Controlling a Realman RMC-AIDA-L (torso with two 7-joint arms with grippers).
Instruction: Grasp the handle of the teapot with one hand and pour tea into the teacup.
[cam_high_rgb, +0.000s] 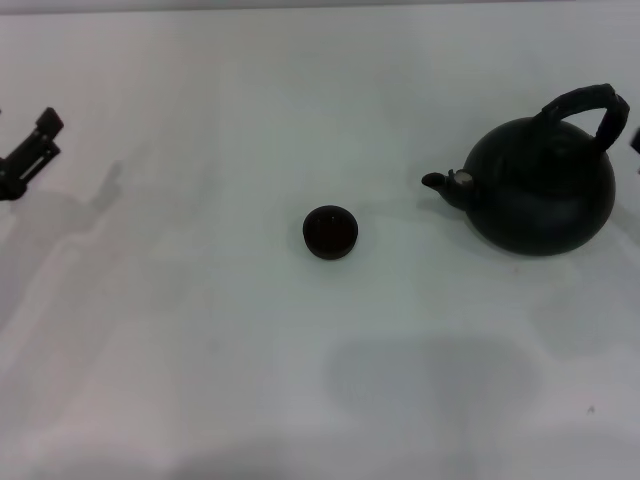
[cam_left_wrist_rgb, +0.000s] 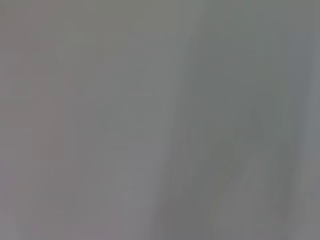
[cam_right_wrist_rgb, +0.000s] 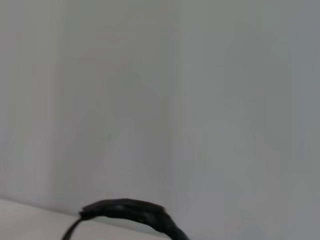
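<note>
My left pincer (cam_high_rgb: 28, 152) sits at the nine o'clock edge of the head view, off above the worktop (cam_high_rgb: 200, 350), well apart from everything; I can make out dark finger parts but cannot tell whether they are spread or closed. My right pincer (cam_high_rgb: 636, 140) shows only as a dark sliver at the three o'clock edge, just beside the teapot's handle (cam_high_rgb: 585, 105), and I cannot tell its state either. Its wrist camera catches the arch of that handle low in its picture, with pale wall behind, so I judge that arm to be hanging close above and behind the pot.

The teapot (cam_high_rgb: 540, 190) stands upright at about two o'clock on the worktop, spout (cam_high_rgb: 440, 182) pointing toward nine o'clock. The teacup (cam_high_rgb: 330, 231) stands near the centre, well apart from the spout, mouth up. Whether it holds tea I cannot see; it is dark inside, so this scene fits a pot waiting to be lifted as well as one set back down.

What worries me: the handle is a raised hoop, so a grip off its middle could let the heavy round body swing and slop. The cup is small and low, so a stream from a wide-bellied pot could overshoot it, or the spout could knock it over.
</note>
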